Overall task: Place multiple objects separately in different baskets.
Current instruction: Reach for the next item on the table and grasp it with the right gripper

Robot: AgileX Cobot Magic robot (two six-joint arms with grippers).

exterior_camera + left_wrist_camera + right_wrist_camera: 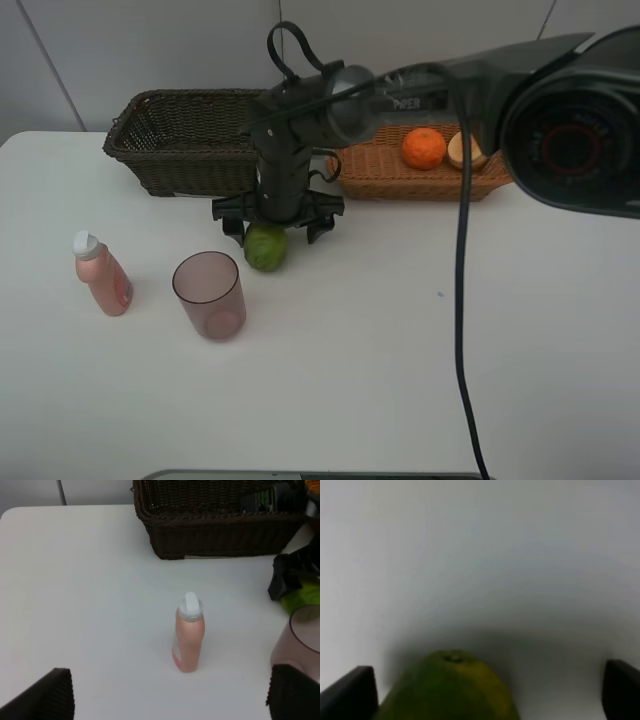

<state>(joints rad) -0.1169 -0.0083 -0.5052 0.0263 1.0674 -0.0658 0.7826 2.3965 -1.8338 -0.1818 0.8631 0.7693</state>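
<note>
A green round fruit (266,249) lies on the white table in front of the dark brown basket (180,140). My right gripper (276,232) reaches across, points down over the fruit and is open, one finger on each side of it. In the right wrist view the fruit (450,685) sits between the spread fingertips (350,692). The orange-tan basket (400,182) holds an orange mandarin (424,148) and a paler round fruit (466,151). A pink white-capped bottle (100,275) and a mauve cup (210,295) stand at the left. My left gripper (172,700) is open and empty, short of the bottle (189,637). The dark grey bottle does not clearly show.
The right arm's bulky dark body (570,120) and its cable (462,300) fill the upper right of the high view. The dark basket (215,530) stands beyond the bottle in the left wrist view, with the cup's rim (302,630) beside it. The table (400,360) is white.
</note>
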